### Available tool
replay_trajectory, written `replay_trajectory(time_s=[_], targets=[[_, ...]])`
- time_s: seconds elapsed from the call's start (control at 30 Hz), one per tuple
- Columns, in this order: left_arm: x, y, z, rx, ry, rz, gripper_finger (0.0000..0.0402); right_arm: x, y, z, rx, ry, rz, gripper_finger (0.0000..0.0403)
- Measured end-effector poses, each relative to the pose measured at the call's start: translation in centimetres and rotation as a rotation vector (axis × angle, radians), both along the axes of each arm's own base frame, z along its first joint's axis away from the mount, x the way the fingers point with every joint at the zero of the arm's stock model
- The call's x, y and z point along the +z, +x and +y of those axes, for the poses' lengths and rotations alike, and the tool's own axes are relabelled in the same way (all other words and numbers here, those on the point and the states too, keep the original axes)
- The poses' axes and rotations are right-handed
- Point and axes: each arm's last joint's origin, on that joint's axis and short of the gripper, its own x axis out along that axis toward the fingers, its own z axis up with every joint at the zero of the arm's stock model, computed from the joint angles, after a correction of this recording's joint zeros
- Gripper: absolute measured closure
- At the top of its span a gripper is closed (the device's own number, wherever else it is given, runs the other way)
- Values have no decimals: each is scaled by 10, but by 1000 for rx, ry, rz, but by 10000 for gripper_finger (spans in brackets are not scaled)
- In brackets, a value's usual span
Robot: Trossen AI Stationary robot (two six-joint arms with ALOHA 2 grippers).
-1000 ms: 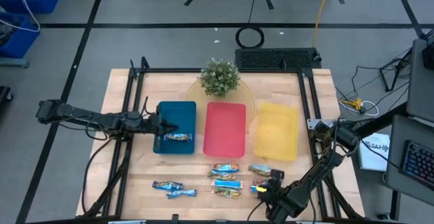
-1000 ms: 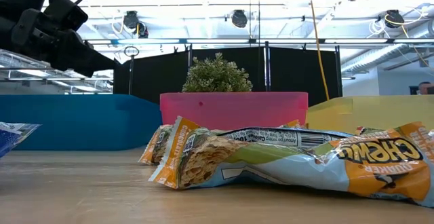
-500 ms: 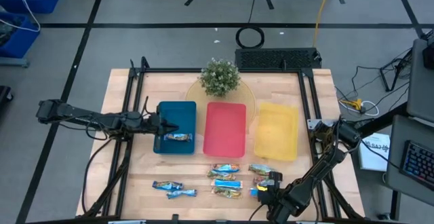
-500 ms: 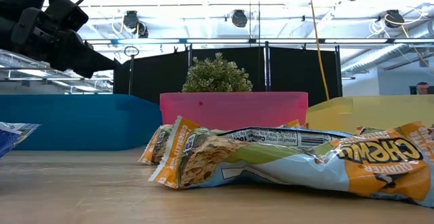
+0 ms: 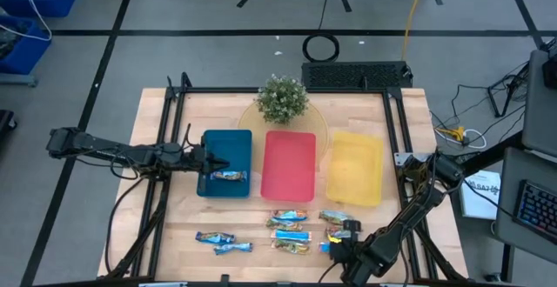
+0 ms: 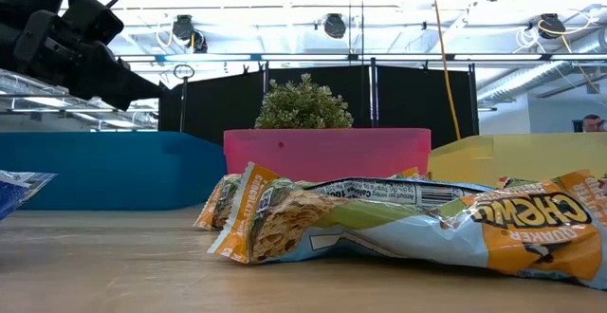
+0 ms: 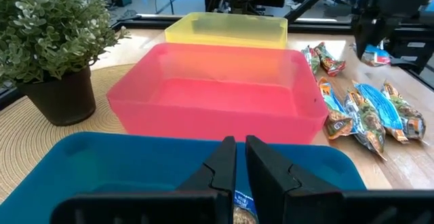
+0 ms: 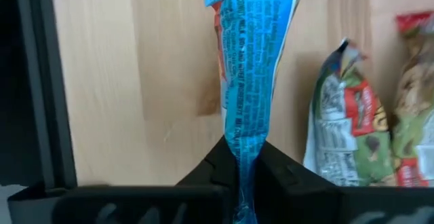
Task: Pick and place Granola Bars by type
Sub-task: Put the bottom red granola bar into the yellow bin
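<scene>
— Jaws on the right gripper (image 8: 239,166)? 
— Clamped on a blue granola bar (image 8: 252,54), lifted just off the worktop (image 5: 174,226) near the front-right cluster of bars (image 5: 291,230).
— Left gripper (image 7: 236,157)?
— Jaws nearly closed, holding nothing, over the blue tray (image 5: 228,152). One bar (image 5: 228,176) lies inside it.

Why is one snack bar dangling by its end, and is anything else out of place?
The right gripper has its fingers pinched on one end of a blue-wrapped granola bar, so it hangs askew above the table. Otherwise nothing stands out: one bar lies in the blue tray, the rest lie loose.
</scene>
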Motion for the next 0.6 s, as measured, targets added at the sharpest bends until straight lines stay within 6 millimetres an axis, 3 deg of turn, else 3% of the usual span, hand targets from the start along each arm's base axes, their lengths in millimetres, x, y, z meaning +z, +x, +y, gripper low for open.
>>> replay_trajectory(time_s=[0.2,0.4,0.6], targets=[[-1,0,0,1,-4,10,362,28,11,4,34,-30,-33,386],[-3,-1,0,5,-20,28,362,80,26,-5,79,9,-106,386],[-2,-1,0,7,-21,20,362,135,13,-45,52,-34,-150,386]])
